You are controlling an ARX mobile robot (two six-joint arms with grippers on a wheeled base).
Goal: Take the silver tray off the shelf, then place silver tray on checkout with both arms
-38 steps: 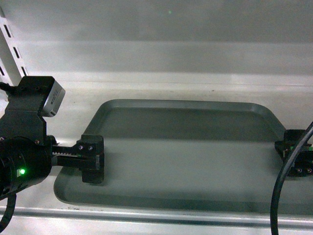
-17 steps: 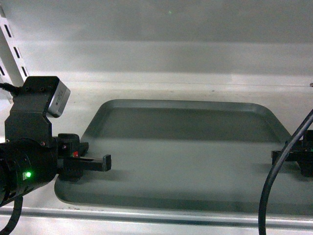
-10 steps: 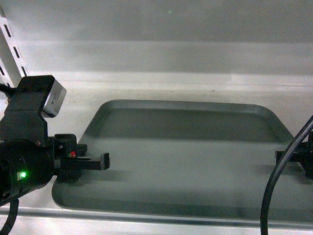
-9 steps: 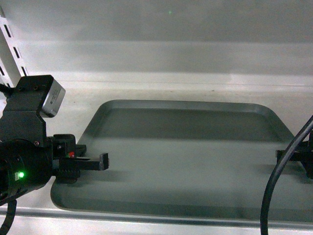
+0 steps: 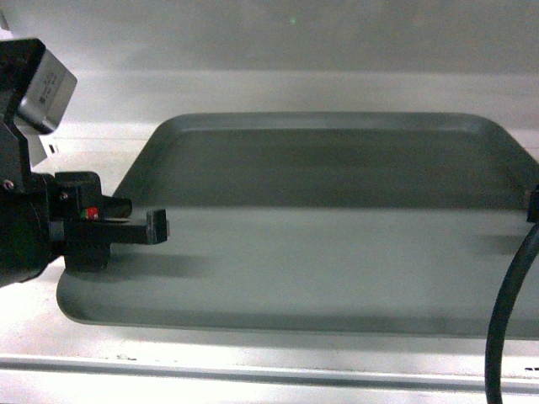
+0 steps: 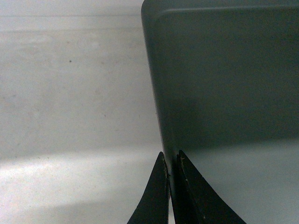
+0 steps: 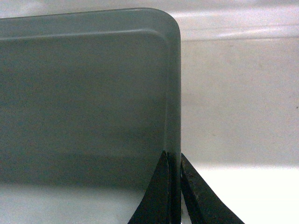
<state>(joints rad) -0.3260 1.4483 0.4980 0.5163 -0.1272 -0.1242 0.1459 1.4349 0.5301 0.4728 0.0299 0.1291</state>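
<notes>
The silver tray (image 5: 337,227) hangs a little above the shelf (image 5: 253,370), its shadow on the board below. My left gripper (image 5: 156,227) is shut on the tray's left rim. In the left wrist view the two black fingers (image 6: 171,158) pinch that rim of the tray (image 6: 224,84). My right gripper (image 7: 174,156) is shut on the right rim of the tray (image 7: 84,93). In the head view only a black sliver of the right gripper (image 5: 533,206) shows at the frame's edge. The checkout is out of view.
The shelf's pale back panel (image 5: 295,42) rises close behind the tray. A thick black cable (image 5: 505,320) curves down at the right. The left arm's grey camera box (image 5: 42,84) sits at the upper left. Bare shelf board (image 6: 70,93) lies beside the tray.
Both grippers closed on the tray's side rims. The tray has since come up off the shelf board and nearer to the head camera, and the left arm has shifted up and left.
</notes>
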